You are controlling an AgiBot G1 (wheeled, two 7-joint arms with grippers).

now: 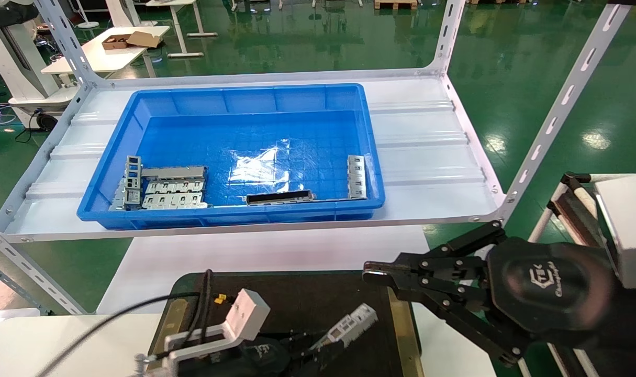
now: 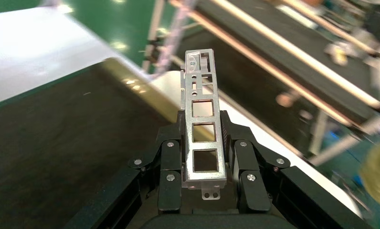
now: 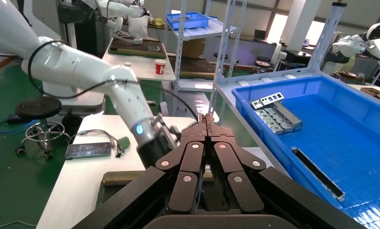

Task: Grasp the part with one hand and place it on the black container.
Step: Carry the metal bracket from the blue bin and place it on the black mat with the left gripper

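Your part (image 2: 202, 125) sits clamped between the fingers (image 2: 170, 169) of the left gripper (image 1: 318, 350), sticking out past the fingertips over the black container (image 1: 307, 298), which lies on the counter (image 1: 61, 340). Your right gripper (image 1: 372, 273) hangs beside the container's right edge, fingers pressed together on nothing. Beyond, on the shelf (image 1: 427, 157), the blue bin (image 1: 244, 99) holds more parts.
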